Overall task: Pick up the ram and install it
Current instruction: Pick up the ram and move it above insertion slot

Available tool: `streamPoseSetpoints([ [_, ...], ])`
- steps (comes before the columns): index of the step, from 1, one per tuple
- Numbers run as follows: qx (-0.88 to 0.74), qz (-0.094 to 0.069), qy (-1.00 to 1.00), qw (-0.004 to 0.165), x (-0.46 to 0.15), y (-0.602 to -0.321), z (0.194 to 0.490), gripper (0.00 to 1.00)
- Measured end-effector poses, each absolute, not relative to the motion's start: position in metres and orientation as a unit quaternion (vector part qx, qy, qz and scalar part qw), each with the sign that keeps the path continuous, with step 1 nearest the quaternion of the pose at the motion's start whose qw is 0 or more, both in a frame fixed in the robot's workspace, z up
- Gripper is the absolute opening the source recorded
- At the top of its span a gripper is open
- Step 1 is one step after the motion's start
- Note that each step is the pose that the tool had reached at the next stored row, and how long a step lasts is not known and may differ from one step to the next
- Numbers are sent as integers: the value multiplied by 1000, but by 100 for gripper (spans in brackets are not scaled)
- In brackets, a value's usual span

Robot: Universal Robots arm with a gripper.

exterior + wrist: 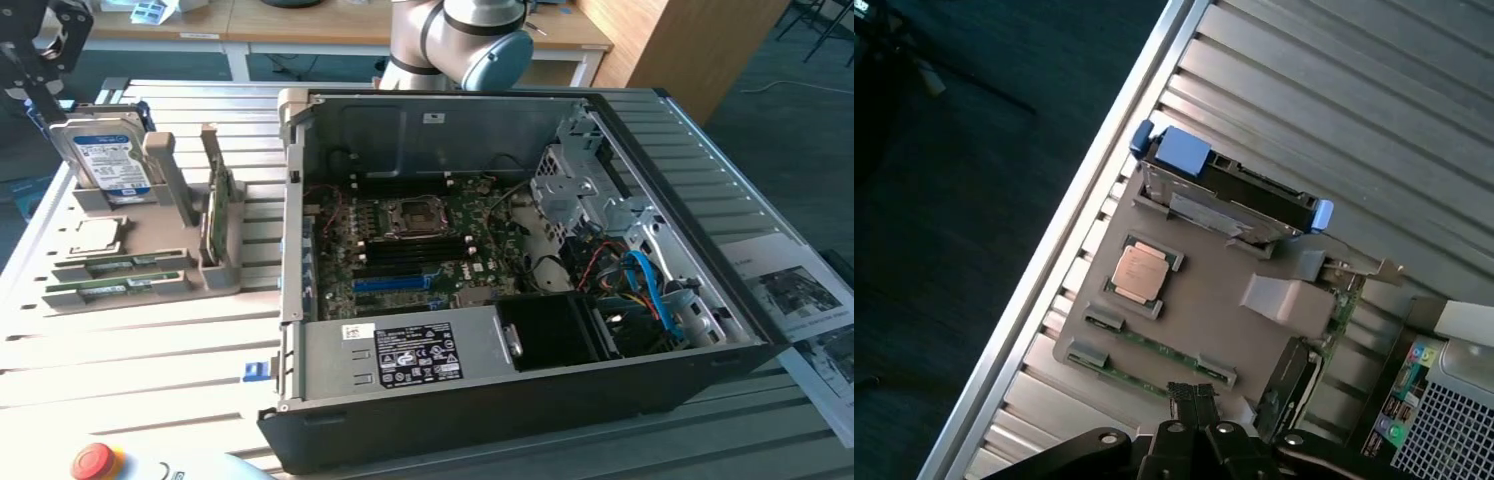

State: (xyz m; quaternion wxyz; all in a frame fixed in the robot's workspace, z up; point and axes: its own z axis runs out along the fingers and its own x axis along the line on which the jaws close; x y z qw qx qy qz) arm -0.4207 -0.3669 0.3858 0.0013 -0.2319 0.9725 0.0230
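- Gripper [1192, 396]: fingers pressed together, holding nothing, poised above the grey holder [1214, 310].
- Ram [120, 266]: lies flat in the holder's slot at the exterior view's left, mid-frame, untouched.
- Good practice, by my judgement: part the fingers, square them across the stick's thin edges, and grip mid-length.

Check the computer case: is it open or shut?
Open: the case has no cover on, and the motherboard shows inside.

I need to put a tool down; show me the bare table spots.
Bare slats lie between the parts holder, the red button and the computer case. Crowded: the holder and the papers at the exterior view's right.
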Motion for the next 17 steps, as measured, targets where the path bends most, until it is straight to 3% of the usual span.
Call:
streamPoseSetpoints([
  [17, -360, 23, 933, -2, -421, -367, 386, 10],
])
